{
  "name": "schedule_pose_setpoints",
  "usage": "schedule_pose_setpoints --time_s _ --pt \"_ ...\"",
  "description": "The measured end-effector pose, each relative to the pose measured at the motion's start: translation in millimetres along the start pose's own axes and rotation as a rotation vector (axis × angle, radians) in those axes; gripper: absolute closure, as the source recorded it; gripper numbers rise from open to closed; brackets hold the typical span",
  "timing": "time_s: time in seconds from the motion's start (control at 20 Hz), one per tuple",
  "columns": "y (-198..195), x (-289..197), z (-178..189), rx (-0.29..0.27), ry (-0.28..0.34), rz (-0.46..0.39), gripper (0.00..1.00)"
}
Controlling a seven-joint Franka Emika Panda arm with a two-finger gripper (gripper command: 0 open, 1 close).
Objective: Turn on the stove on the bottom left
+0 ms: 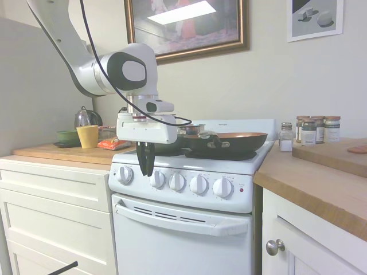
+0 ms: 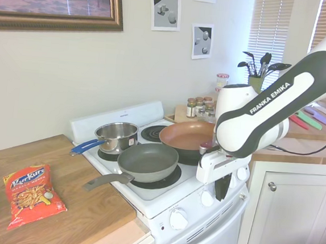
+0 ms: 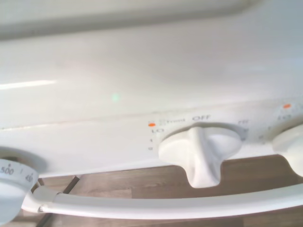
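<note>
On the left of the first exterior view a wooden counter (image 1: 57, 153) carries a yellow cup (image 1: 88, 136), a green bowl (image 1: 67, 137), a kettle (image 1: 86, 118) and an orange snack bag (image 1: 113, 144). Just beside it stands the stove (image 1: 183, 229), set between white drawer cabinets (image 1: 54, 217) and a second counter (image 1: 321, 183), its front panel facing the room and its long side running left to right. Five round knobs (image 1: 176, 181) sit in a row along that panel, with one small red light (image 1: 241, 189) at the right end and the oven door handle (image 1: 180, 219) below.

The gripper (image 1: 145, 160) hangs in front of the panel, between the first and second knobs, fingers pointing down and pressed close together, pinching nothing.

In the wrist view one knob (image 3: 201, 151) has its ridge pointing at OFF.

On the burners sit three pans: a steel pot (image 2: 116, 136), a grey pan (image 2: 147, 161) and a copper pan (image 2: 187, 135). Several spice jars (image 1: 312, 130) stand on the right.
</note>
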State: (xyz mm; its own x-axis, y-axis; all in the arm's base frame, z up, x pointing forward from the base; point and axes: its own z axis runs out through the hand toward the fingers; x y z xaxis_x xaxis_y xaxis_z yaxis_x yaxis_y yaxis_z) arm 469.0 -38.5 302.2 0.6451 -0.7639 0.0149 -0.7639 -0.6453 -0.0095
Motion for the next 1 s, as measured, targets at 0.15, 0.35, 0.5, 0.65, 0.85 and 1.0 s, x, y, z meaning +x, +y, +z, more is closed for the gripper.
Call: schedule_pose_setpoints --time_s 0.15,0.35,0.5,0.65,0.85,1.0 --pt "-3.2 -0.6 -0.4 0.001 0.002 -0.003 1.0" --pt "-6.1 0.5 0.1 0.0 0.004 -0.002 1.0" --pt "-3.6 7.6 0.8 -0.003 0.008 0.007 1.0" --pt "-2.0 17.3 1.5 -0.003 0.009 0.024 1.0" --pt "-10.3 18.4 4.1 -0.004 0.009 0.013 1.0" --pt "-14.1 18.3 6.0 -0.005 0.007 0.007 1.0"
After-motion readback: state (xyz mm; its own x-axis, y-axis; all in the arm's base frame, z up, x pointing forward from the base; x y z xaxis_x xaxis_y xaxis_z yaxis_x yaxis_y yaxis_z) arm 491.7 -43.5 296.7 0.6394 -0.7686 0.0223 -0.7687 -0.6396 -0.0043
